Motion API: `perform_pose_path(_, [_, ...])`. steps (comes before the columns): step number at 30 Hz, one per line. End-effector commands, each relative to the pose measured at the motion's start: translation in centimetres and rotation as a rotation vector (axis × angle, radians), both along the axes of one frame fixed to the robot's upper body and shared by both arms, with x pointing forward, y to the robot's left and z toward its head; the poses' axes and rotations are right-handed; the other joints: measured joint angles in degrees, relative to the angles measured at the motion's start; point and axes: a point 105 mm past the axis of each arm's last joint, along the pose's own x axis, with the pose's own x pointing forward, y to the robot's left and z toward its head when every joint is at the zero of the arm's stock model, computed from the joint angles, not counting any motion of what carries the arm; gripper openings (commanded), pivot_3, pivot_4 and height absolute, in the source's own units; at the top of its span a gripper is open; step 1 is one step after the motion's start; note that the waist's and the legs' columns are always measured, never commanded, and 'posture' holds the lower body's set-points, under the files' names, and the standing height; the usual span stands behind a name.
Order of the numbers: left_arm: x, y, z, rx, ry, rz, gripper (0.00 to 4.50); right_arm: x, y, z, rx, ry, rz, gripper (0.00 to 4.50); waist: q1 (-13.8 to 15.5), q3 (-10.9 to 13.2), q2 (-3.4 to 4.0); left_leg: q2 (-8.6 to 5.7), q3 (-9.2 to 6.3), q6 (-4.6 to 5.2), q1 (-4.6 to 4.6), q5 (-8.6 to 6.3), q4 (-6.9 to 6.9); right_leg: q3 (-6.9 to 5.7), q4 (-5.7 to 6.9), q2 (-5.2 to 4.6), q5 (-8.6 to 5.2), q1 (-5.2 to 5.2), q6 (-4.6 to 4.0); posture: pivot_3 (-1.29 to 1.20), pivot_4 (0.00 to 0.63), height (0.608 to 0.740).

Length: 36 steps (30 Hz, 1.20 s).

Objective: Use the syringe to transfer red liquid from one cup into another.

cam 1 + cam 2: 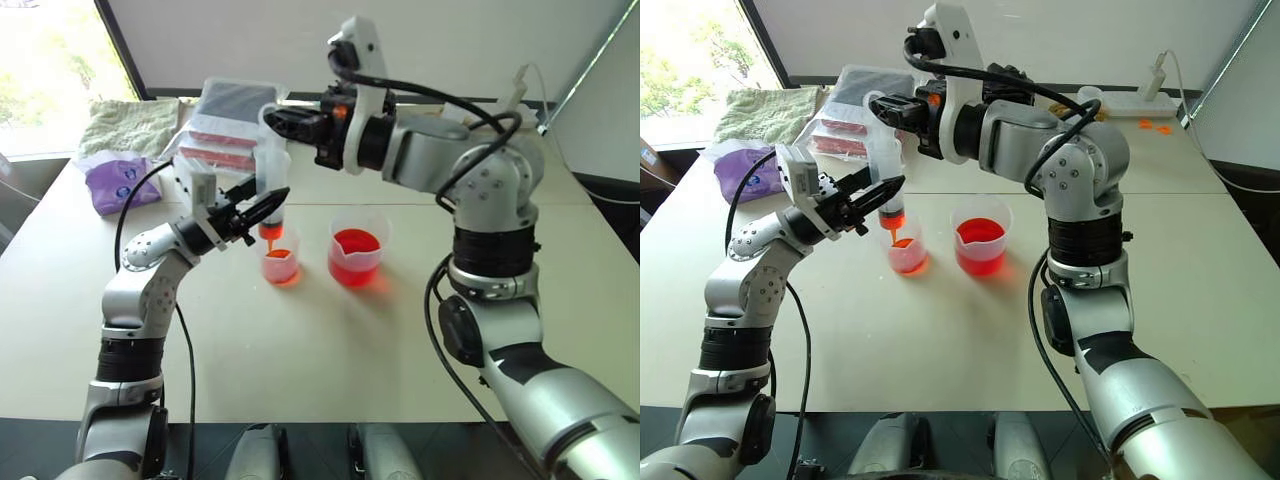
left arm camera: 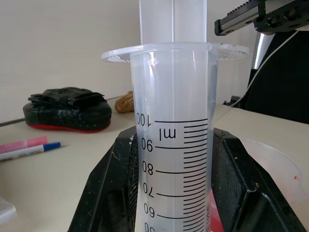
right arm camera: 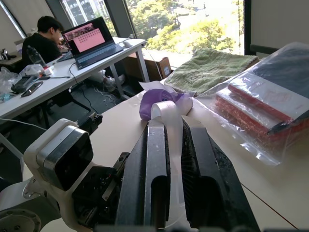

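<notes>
With the left gripper (image 1: 872, 203) clamping the syringe (image 1: 887, 170) barrel over the small cup (image 1: 907, 250) and the right gripper (image 1: 885, 108) pinching its plunger, emptying is underway; next, press the plunger steadily down

Clear, glossy plastic on the syringe (image 2: 173, 145), black graduations printed crisp on its smooth barrel. Both cups, the smaller cup (image 1: 281, 262) and wider beaker (image 1: 356, 254), look transparent plastic. Matt pale table (image 1: 330, 350); nubbly green towel (image 1: 130, 125); shiny crinkled plastic bag (image 3: 270, 106).

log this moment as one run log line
left tool: shut on syringe barrel | right tool: shut on plunger | tip over smaller cup | beaker: red liquid
</notes>
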Motion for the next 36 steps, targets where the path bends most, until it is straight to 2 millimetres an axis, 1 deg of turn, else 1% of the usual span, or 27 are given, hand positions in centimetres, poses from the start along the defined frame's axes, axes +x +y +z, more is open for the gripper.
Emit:
perform_pose_path(1, [-0.3, -0.4, 2.2, -0.011, -0.093, -0.004, 1.54, -2.2, 1.6, 0.2, -0.017, -0.031, 0.121, 0.02, 0.0, 0.0, 0.0, 0.0, 0.0, 0.0, 0.0, 0.0, 0.0, 0.0, 0.0, 0.0, 0.0, 0.0, 0.0, 0.0, 0.15, 0.74])
perform_pose_path(11, [0.0, -1.1, 2.5, -0.03, -0.098, -0.03, 1.54, -3.1, 1.8, -0.4, -0.051, -0.036, 0.153, 0.02, 0.0, 0.0, 0.0, 0.0, 0.0, 0.0, 0.0, 0.0, 0.0, 0.0, 0.0, 0.0, 0.0, 0.0, 0.0, 0.0, 0.15, 0.74])
perform_pose_path(17, [0.1, -1.4, 2.6, -0.034, -0.098, -0.04, 1.54, -3.1, 1.8, -1.1, -0.051, -0.007, 0.148, 0.02, 0.0, 0.0, 0.0, -0.05, 0.0, 0.0, 0.0, 0.0, 0.0, 0.0, -0.01, 0.0, 0.0, 0.0, 0.0, 0.0, 0.15, 0.74])
perform_pose_path(23, [0.2, -1.6, 2.6, -0.034, -0.099, -0.049, 1.54, -2.8, 1.7, -2.6, -0.054, 0.042, 0.135, 0.02, 0.0, 0.0, 0.0, -0.06, -0.01, 0.0, 0.0, 0.0, 0.0, 0.0, -0.01, 0.0, 0.0, 0.0, 0.0, 0.0, 0.15, 0.74])
perform_pose_path(36, [0.3, -1.4, 2.9, -0.034, -0.101, -0.047, 1.54, -2.9, 2.0, -3.9, -0.064, 0.085, 0.141, 0.02, 0.0, 0.0, 0.0, -0.05, -0.01, 0.0, 0.0, 0.0, -0.01, 0.0, -0.02, 0.01, 0.0, 0.0, 0.0, 0.0, 0.15, 0.74])
